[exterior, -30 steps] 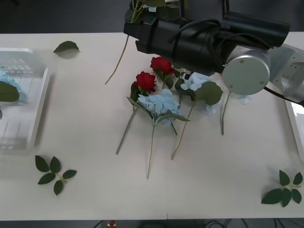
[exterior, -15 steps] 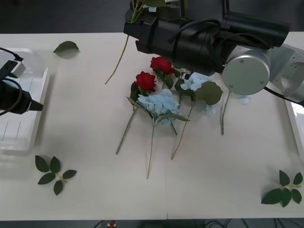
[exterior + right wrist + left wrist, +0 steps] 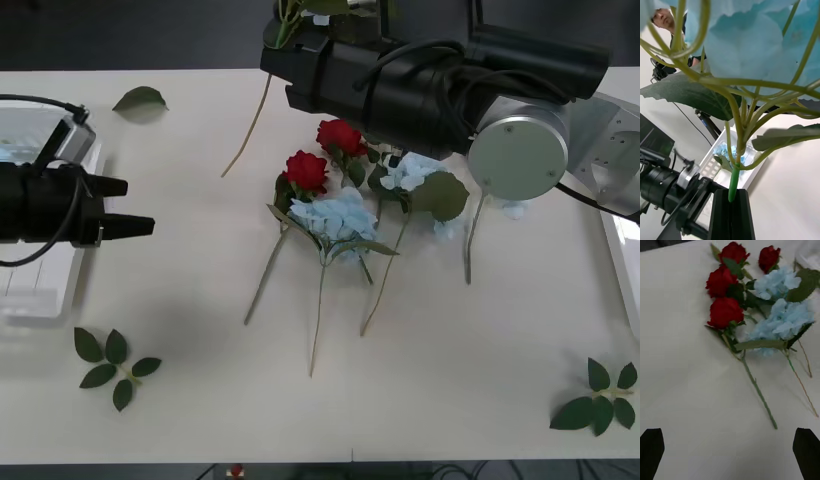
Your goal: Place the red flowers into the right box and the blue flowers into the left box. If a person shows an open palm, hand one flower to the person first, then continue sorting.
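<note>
The left gripper (image 3: 135, 207), jaws spread and empty, is seen at 9 o'clock beside the left box (image 3: 88, 195), aimed toward the heap of red flowers (image 3: 307, 171) and blue flowers (image 3: 340, 215) at table centre. A pickup approach is judged to be in hand; closure on one stem is required next. Farther, at 12 o'clock, the right gripper (image 3: 733, 210) is clamped on a blue flower stem (image 3: 733, 183), a grip confirmed in the right wrist view.

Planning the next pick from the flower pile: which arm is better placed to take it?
Left, probably. The left pincer is open, empty and aimed at the pile of red flowers, while the right pincer is shut on a blue flower stem.
</note>
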Action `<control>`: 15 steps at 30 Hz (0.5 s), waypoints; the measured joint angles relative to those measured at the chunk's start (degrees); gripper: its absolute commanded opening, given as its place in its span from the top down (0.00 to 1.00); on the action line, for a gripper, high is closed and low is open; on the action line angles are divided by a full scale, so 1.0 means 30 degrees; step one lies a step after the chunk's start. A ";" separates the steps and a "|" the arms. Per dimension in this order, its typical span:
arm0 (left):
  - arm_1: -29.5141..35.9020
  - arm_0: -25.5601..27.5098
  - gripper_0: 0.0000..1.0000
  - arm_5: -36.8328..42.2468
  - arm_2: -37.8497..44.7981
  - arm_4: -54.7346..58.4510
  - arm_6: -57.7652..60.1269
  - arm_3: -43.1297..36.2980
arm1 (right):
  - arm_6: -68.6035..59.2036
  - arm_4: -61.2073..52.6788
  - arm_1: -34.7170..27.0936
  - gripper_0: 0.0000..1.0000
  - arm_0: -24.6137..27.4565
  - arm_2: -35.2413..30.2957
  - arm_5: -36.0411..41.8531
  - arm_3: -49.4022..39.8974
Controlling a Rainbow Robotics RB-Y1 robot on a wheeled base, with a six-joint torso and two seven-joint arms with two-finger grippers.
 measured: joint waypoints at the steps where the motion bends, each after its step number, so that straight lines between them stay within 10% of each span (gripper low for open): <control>1: -0.0276 0.0006 0.00 0.0298 0.0214 0.0430 -0.0816 0.0000 | 0.0000 0.0000 0.0000 1.00 0.0000 0.0000 0.0000 0.0000; 15: -0.2015 0.0006 0.00 -0.0709 -0.1948 0.5600 -0.0973 0.0001 | 0.0000 0.0000 0.0000 1.00 0.0000 0.0000 0.0000 0.0000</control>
